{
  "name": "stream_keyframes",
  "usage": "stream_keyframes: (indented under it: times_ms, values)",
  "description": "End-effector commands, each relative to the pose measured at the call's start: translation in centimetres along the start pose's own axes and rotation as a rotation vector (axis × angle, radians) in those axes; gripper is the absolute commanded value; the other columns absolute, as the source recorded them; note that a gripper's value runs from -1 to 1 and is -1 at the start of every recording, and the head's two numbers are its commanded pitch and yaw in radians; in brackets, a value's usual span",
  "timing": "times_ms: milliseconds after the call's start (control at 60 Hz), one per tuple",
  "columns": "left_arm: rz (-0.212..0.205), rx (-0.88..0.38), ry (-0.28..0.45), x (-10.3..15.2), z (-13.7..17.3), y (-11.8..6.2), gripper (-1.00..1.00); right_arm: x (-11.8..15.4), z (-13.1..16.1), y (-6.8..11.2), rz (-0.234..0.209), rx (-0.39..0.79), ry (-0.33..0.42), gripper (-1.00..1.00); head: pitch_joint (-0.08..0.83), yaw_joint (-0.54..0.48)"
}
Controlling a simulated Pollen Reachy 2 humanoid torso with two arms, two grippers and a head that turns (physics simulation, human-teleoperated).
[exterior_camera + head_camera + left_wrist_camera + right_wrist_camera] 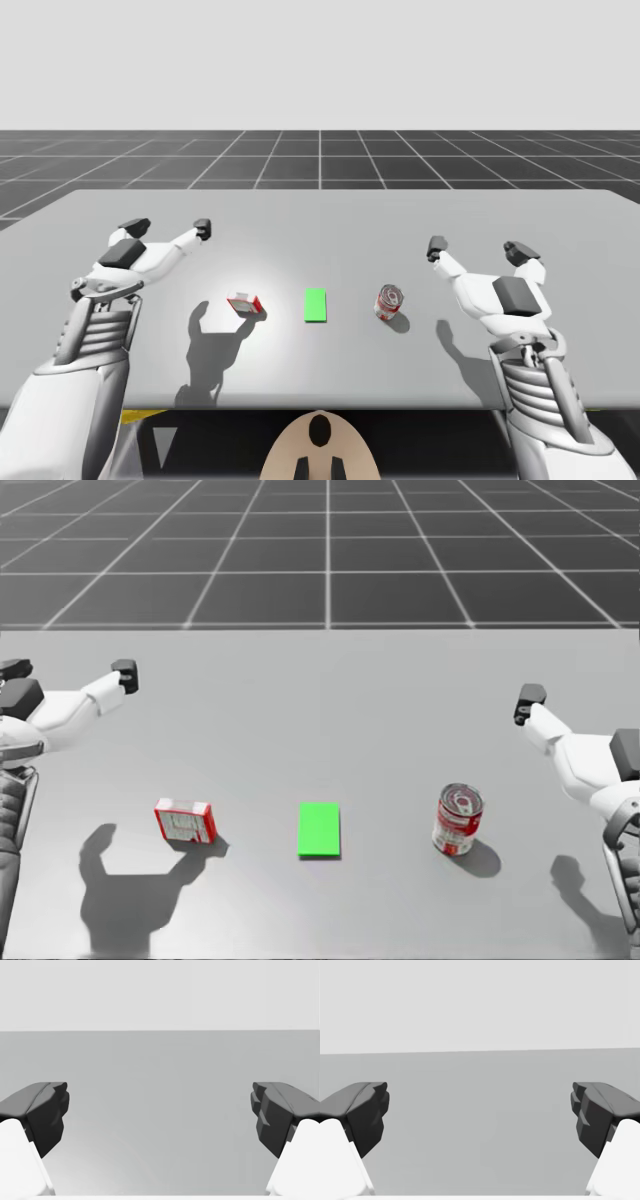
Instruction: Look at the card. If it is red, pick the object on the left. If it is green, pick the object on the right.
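Note:
A green card (316,305) (319,829) lies flat at the table's middle. Left of it rests a small red and white box (245,304) (185,822). Right of the card stands a red and white can (390,301) (458,819). My left gripper (168,228) (160,1115) hovers open above the table, behind and left of the box. My right gripper (480,250) (480,1115) hovers open behind and right of the can. Nothing lies between either pair of fingers; both wrist views look over bare table.
The grey table (320,220) (330,700) stretches wide around the three things. Its far edge meets a dark gridded floor (320,155). The near edge runs just in front of my torso.

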Motion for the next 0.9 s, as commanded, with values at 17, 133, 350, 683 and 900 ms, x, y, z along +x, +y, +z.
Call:
stream_keyframes:
  times_ms: [17, 133, 350, 683, 900]
  values:
    - [-0.01, -0.005, 0.001, -0.03, -0.05, -0.16, -1.0, 0.06, 0.01, 0.05, -0.003, -0.011, 0.0, -1.0, 0.582, 0.03]
    - [-0.011, -0.008, 0.001, -0.01, 0.0, -0.23, -1.0, 0.12, 0.09, 0.06, 0.022, -0.003, -0.009, -1.0, 0.66, 0.03]
    - [-0.017, -0.014, -0.011, 0.15, 0.25, -0.37, -1.0, -0.03, 0.09, 0.08, 0.028, 0.001, -0.002, -1.0, 0.697, 0.03]
    - [-0.018, -0.017, -0.03, 0.39, 0.63, -0.65, -1.0, -0.03, 0.04, 0.13, 0.027, 0.014, 0.004, -1.0, 0.703, -0.1]
    - [-0.019, -0.021, -0.029, 0.37, 0.74, -0.91, -1.0, -0.11, 0.0, 0.22, 0.028, 0.019, 0.006, -1.0, 0.714, -0.22]
